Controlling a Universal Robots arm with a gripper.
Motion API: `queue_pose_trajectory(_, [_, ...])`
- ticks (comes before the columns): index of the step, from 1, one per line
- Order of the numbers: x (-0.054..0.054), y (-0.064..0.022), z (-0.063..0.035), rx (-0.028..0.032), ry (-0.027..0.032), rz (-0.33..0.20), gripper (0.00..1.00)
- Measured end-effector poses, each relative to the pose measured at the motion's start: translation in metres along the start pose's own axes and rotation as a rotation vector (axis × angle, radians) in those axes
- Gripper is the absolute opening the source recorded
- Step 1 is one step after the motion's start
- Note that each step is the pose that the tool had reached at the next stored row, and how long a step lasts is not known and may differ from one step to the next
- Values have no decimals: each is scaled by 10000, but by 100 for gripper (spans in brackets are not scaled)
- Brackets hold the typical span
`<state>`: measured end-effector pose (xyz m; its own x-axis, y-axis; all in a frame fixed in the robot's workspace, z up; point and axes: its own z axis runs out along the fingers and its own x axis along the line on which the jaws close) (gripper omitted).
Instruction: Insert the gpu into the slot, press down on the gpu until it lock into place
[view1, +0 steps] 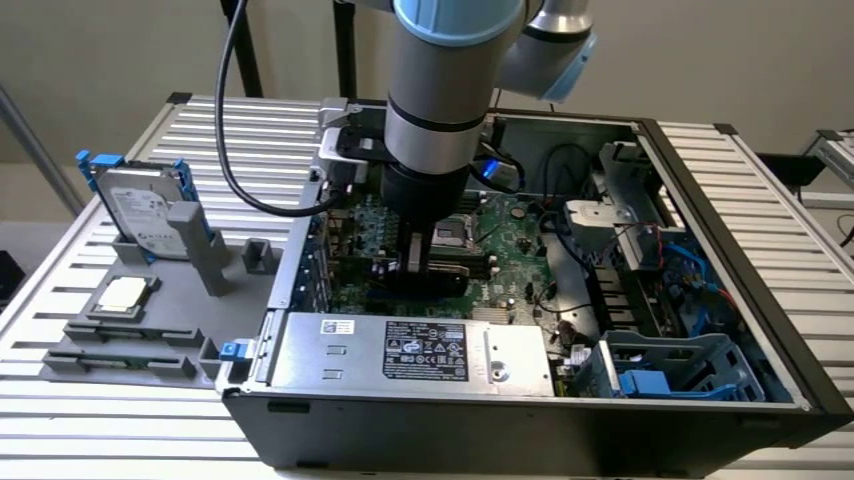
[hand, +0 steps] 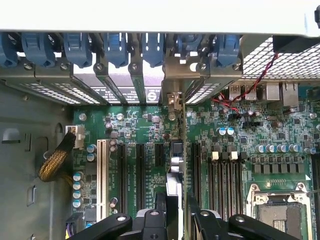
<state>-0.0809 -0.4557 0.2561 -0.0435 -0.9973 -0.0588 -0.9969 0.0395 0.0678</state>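
My gripper (view1: 422, 266) reaches down into the open computer case (view1: 747, 300), over the green motherboard (view1: 514, 260). It is shut on the gpu (view1: 430, 284), whose black shroud shows just below the fingers. In the wrist view the gpu (hand: 175, 152) stands on edge between the black fingers (hand: 161, 207), one on each side of the card at my gripper (hand: 177, 202). The card runs to the metal bracket (hand: 173, 100) at the rear panel. It stands upright among the parallel expansion connectors. The slot is hidden under the card.
Black memory slots (hand: 225, 180) and the silver CPU socket (hand: 280, 212) lie beside the card; a white connector (hand: 102, 175) and a braided cable (hand: 55, 162) lie on the other side. Blue latches (hand: 115, 47) line the rear panel. A silver power supply (view1: 414, 350) borders the board.
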Motion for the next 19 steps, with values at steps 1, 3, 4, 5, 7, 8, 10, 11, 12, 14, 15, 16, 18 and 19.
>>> queue_pose_trajectory(1, [-1, 0, 1, -4, 1, 0, 26])
queue_pose_trajectory(3, [-6, -1, 1, -11, 3, 0, 26])
queue_pose_trajectory(4, [-10, 0, 2, -13, 2, -1, 26])
queue_pose_trajectory(5, [-12, 1, 2, -14, 1, -1, 26])
queue_pose_trajectory(7, [-14, 5, 3, -15, 2, 0, 26])
queue_pose_trajectory(8, [-15, 8, 4, -17, 5, 0, 26])
queue_pose_trajectory(10, [-15, 14, 7, -19, 14, 1, 26])
queue_pose_trajectory(11, [-15, 16, 10, -19, 21, 1, 26])
queue_pose_trajectory(12, [-14, 16, 13, -21, 27, 0, 26])
queue_pose_trajectory(14, [-13, 18, 21, -25, 29, 4, 26])
queue_pose_trajectory(15, [-13, 17, 26, -25, 30, 4, 26])
queue_pose_trajectory(16, [-13, 17, 30, -26, 31, 5, 26])
queue_pose_trajectory(18, [-12, 15, 40, -33, 31, 4, 26])
queue_pose_trajectory(19, [-12, 13, 43, -40, 30, 5, 26])
